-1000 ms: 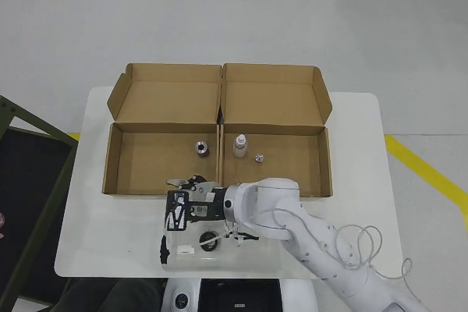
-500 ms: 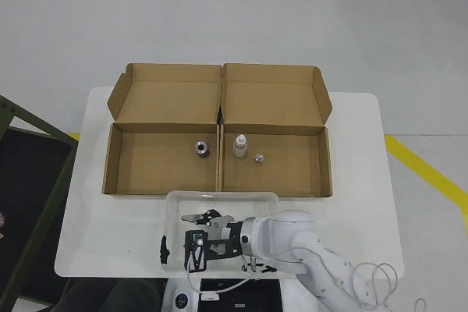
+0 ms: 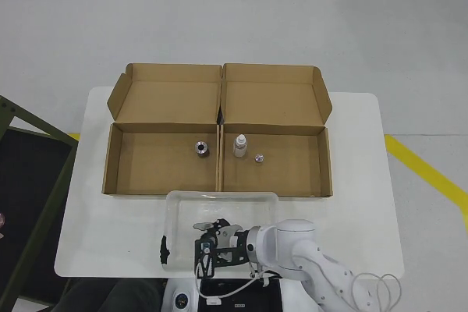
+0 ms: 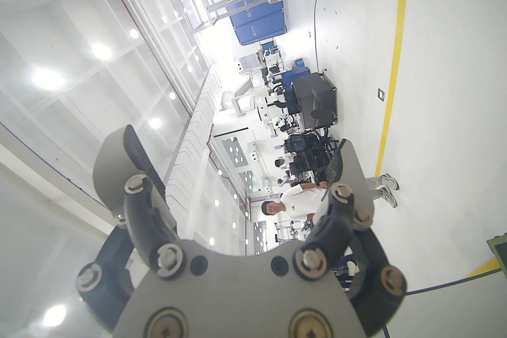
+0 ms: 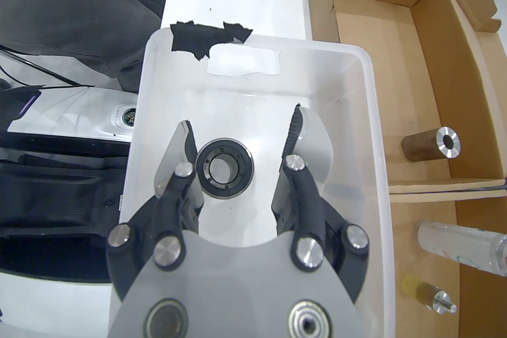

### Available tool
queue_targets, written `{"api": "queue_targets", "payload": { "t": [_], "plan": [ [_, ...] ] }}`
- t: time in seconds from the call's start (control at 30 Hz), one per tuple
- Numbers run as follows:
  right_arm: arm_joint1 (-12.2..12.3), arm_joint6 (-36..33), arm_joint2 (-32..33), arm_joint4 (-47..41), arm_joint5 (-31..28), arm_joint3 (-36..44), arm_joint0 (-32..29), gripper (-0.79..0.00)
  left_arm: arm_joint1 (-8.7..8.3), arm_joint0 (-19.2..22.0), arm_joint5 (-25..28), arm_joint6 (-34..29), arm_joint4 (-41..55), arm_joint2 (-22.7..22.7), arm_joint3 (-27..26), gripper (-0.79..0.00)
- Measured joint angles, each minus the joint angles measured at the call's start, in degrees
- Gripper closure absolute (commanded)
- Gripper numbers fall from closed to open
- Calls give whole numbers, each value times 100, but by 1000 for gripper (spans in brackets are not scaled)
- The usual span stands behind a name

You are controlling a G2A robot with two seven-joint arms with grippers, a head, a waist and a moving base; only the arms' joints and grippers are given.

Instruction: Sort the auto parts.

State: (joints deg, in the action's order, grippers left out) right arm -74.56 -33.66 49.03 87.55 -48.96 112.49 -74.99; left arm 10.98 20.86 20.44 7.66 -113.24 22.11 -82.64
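A black-and-steel bearing ring (image 5: 225, 168) is seen lying flat on the floor of the white bin (image 5: 374, 125), which is set at the robot's edge of the table (image 3: 359, 156). The ring is bracketed by the right gripper (image 5: 241, 123), whose jaws are held apart, one close beside the ring and the other well clear of it; nothing is clamped. Beyond the bin, two open cardboard boxes are placed side by side. A metal sleeve (image 3: 200, 147) is found in the left box (image 3: 152, 168), and a small bottle (image 3: 239, 145) and a small pin (image 3: 259, 157) in the right box (image 3: 296, 171). Three parts are thus judged already sorted, with the ring left in the bin, not yet grasped. The left gripper (image 4: 237, 143) is pointed away into the room, jaws apart and empty.
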Motion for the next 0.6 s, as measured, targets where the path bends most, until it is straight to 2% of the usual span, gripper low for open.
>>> {"api": "queue_targets", "payload": {
  "t": [0.13, 0.33, 0.6],
  "plan": [
    [23, 9, -16, 32, -4, -121, 27, -462, 0, 0, 0, 0, 0, 0, 0, -785],
    [50, 8, -54, -6, -23, -260, 77, -529, 0, 0, 0, 0, 0, 0, 0, -785],
    [82, 27, -96, -21, 19, -439, 149, -526, 0, 0, 0, 0, 0, 0, 0, -785]
  ]
}}
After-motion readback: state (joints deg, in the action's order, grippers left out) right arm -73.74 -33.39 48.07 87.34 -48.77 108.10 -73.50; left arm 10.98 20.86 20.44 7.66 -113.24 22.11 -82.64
